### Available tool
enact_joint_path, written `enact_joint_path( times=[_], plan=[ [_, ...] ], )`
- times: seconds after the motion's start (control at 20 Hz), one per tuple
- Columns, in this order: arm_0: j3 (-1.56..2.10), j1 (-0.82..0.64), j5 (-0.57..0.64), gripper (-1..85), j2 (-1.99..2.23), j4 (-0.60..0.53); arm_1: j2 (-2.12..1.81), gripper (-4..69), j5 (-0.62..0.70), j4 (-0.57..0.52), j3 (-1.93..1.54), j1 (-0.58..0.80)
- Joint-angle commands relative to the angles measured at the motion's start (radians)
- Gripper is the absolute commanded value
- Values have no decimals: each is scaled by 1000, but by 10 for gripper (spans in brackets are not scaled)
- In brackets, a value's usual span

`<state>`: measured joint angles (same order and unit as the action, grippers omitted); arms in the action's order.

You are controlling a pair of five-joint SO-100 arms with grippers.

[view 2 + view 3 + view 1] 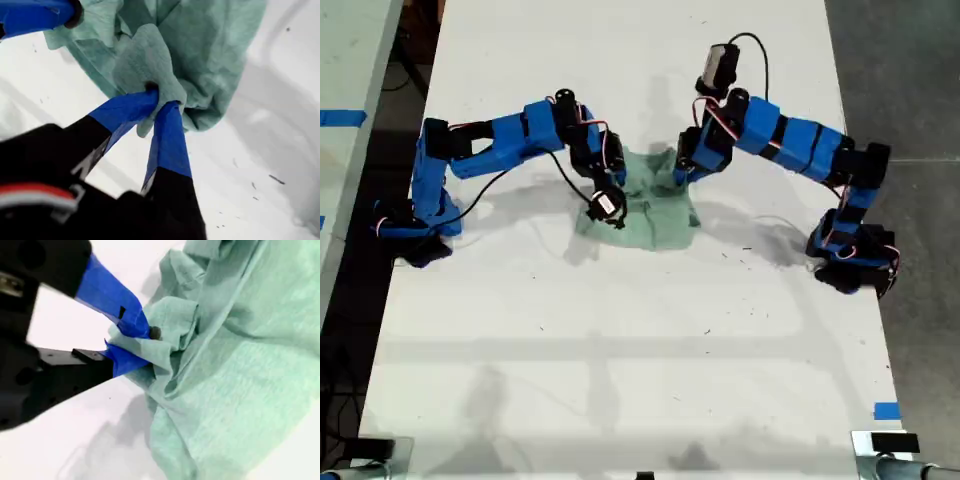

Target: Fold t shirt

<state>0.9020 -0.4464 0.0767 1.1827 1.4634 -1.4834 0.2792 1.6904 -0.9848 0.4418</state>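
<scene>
Both arms reach inward over the white bench [620, 340]. My first gripper [159, 102] and my second gripper [131, 342] each have jaws clamped on bunched folds of the t shirt [655, 215], mid-bench.

white table [620, 330], crumpled t shirt [655, 215]

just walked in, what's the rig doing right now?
Both arms are working on the t shirt, which lies bunched on the white table. My first end effector is shut on a fold of the cloth, and my second end effector is pinching another edge. The shirt is crumpled, not yet folded.
</scene>
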Motion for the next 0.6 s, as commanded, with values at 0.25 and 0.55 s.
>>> enact_joint_path(
  times=[0.25,0.55],
  plan=[
    [-26,-161,163,168,-107,-91,213,291,212,12,57,232],
    [-25,-201,253,98,319,12,-160,181,227,63,-130,287]
  ],
)
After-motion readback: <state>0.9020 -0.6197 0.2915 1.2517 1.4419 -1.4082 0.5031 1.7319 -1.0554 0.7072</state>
